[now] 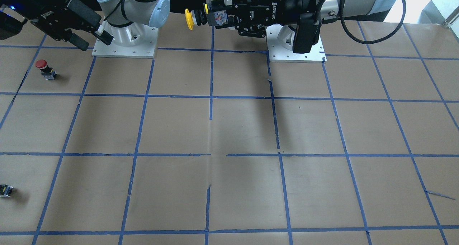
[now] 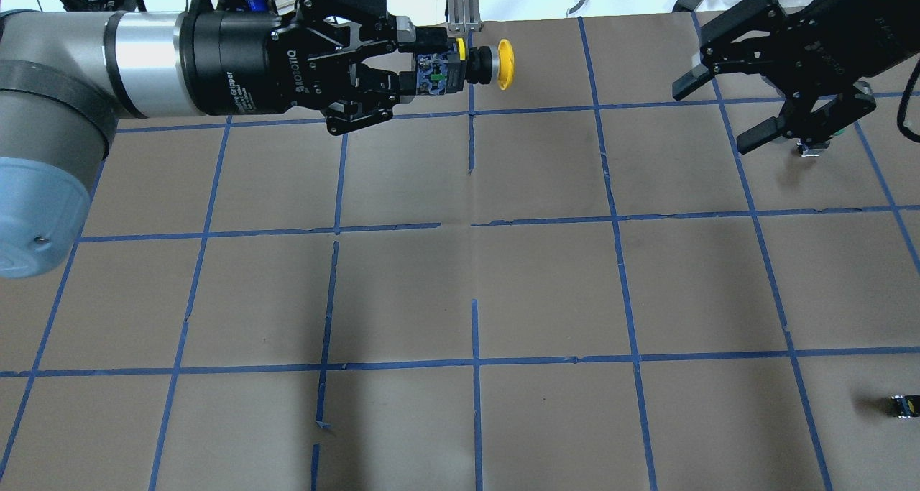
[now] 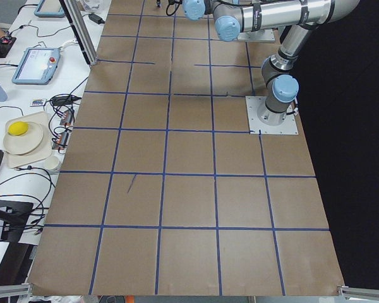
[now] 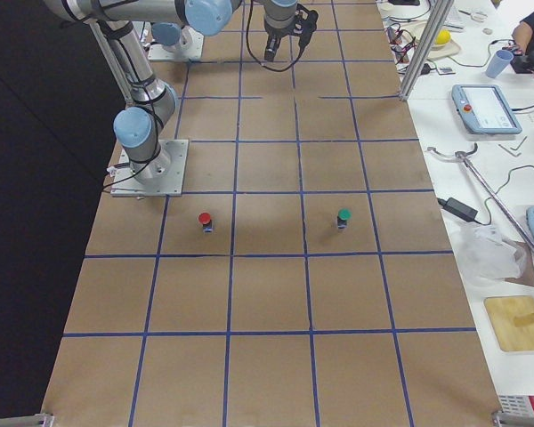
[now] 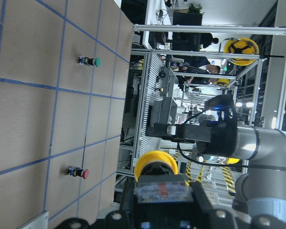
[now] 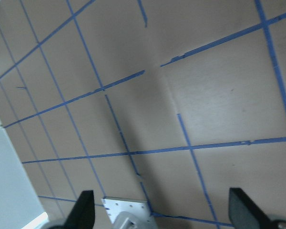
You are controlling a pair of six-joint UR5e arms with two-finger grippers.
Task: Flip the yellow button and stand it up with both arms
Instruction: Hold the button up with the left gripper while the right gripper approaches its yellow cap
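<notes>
My left gripper (image 2: 420, 63) is shut on the blocky body of the yellow button (image 2: 505, 64) and holds it high above the table. The button lies sideways, its cap pointing toward my right arm. It also shows in the front view (image 1: 188, 19) at the left gripper's fingertips, and in the left wrist view (image 5: 156, 164). My right gripper (image 2: 719, 113) is open and empty, in the air some way from the cap. In the front view the right gripper (image 1: 93, 40) hangs near its base. The right wrist view shows its spread fingertips (image 6: 83, 210) over the table.
A red-capped button (image 1: 43, 68) stands upright below my right gripper. Its small black body also shows at the edge of the overhead view (image 2: 902, 406). A green-capped button (image 4: 343, 218) stands further out. White base plates (image 1: 125, 51) sit at the back.
</notes>
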